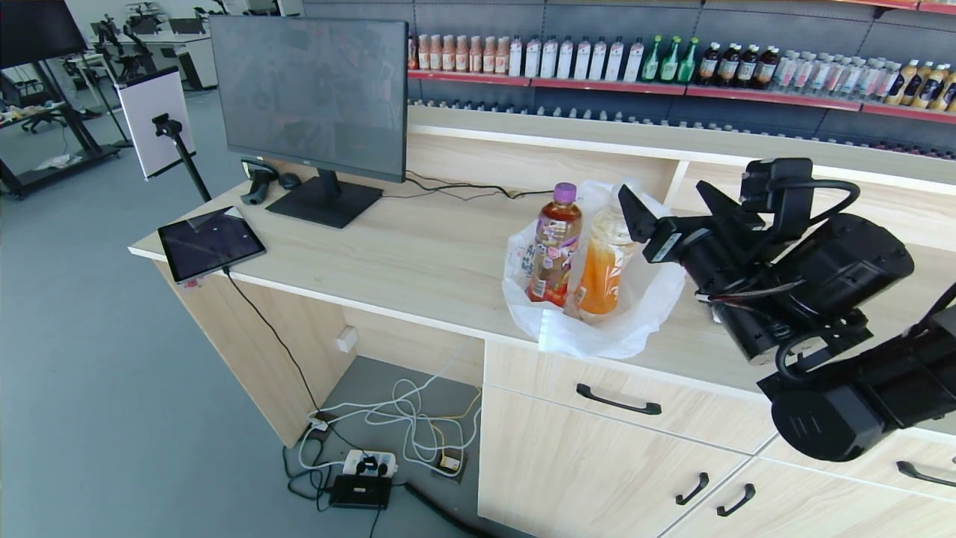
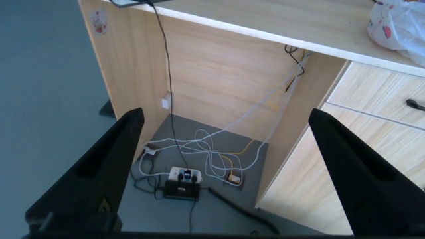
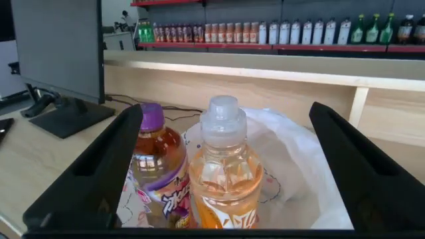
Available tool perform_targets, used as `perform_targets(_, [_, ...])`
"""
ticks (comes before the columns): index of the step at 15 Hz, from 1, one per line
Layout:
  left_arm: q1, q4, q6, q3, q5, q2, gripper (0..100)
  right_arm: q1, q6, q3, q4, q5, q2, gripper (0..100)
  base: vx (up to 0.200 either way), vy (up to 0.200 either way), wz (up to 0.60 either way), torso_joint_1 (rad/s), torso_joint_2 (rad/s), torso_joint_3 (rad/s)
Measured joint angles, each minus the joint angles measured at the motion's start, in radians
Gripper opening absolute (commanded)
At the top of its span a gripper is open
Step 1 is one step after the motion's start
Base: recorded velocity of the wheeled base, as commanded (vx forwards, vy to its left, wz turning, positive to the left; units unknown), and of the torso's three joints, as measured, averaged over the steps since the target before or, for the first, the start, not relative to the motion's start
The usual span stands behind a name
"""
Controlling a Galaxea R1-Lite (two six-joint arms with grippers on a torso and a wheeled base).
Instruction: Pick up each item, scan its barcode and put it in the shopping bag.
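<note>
"Weighing what could go wrong from here: where are the task's things placed, and how are the end effectors held?"

"Two bottles are seen upright inside the white shopping bag [image 1: 597, 340] on the surface [image 1: 418, 254]: a purple-capped bottle [image 1: 554, 250] and, just beside it, an orange bottle [image 1: 601, 269]; the right end effector [image 1: 665, 200] is held spread wide and empty, close by the orange bottle's upper part; the left end effector [image 2: 226, 116] is likewise parted with nothing in it, pointed down at the floor cables [image 2: 199, 156] beneath the surface."

"What trouble is to be feared?"

"The bottles are judged tall and easily tipped; were the right end effector swung sideways, one bottle could be knocked against the other; the thin bag rim could also be snagged by a finger and dragged, and the whole bag pulled towards the surface's edge."

"What is hidden or hard to make out?"

"The bottles' bases are covered by the bag's folds; whether a finger touches the orange bottle cannot be settled, since the two overlap in the head view; a dark handheld object [image 1: 258, 187] by the monitor [image 1: 314, 97] is taken for the scanner, though it is too small for certainty; whether further items remain to be scanned cannot be told."
</note>
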Motion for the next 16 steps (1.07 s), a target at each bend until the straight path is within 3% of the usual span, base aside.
perform_targets(5, [0.0,0.0,0.001,0.0,0.0,0.0,100,0.016,-0.027,0.235,0.0,0.0,-0.194,100,0.0,0.0,0.0,0.0,0.0,0.0])
perform_targets(12, [0.0,0.0,0.0,0.0,0.0,0.0,100,0.02,-0.063,0.716,0.012,0.001,-0.577,100,0.0,0.0,0.0,0.0,0.0,0.0])
perform_targets(16, [0.0,0.0,0.0,0.0,0.0,0.0,100,0.039,-0.066,0.77,0.309,0.01,-0.783,100,0.0,0.0,0.0,0.0,0.0,0.0])
